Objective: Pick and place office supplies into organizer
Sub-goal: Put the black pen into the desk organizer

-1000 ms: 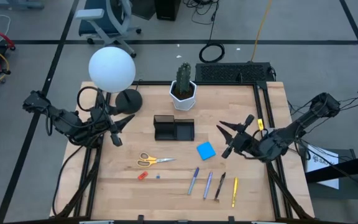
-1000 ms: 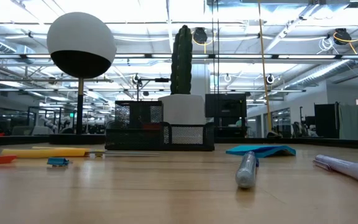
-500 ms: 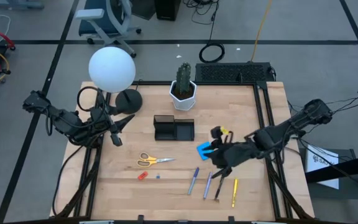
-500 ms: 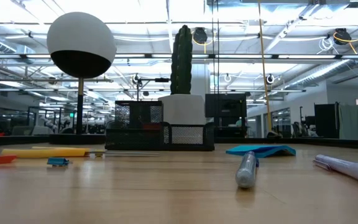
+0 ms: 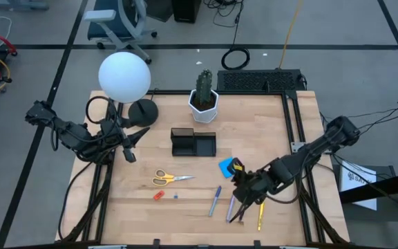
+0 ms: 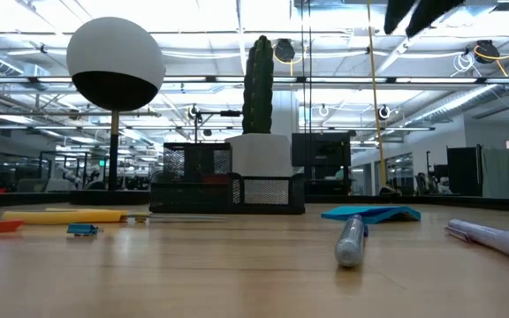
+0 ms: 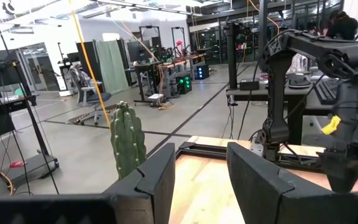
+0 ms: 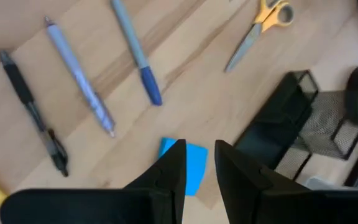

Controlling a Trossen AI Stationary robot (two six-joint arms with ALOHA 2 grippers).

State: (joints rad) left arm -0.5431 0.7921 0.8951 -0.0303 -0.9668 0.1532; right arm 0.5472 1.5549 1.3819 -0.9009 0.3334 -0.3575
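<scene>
Overhead, right gripper (image 5: 239, 202) above pens (image 5: 231, 205)

Light: we see even, bright overhead lighting from ceiling strips in the room beyond.
Glare: the ceiling washes out white behind the cactus (image 6: 257, 84).
Shadows: soft and short on the table (image 5: 137, 207).
Focus: near pen (image 6: 350, 240) blurred at table level.

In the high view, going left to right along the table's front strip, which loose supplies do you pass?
Yellow-handled scissors → red-orange piece → tiny blue piece → blue pen → yellow pen. The pens under the right gripper overlap it, so they are omitted.
</scene>
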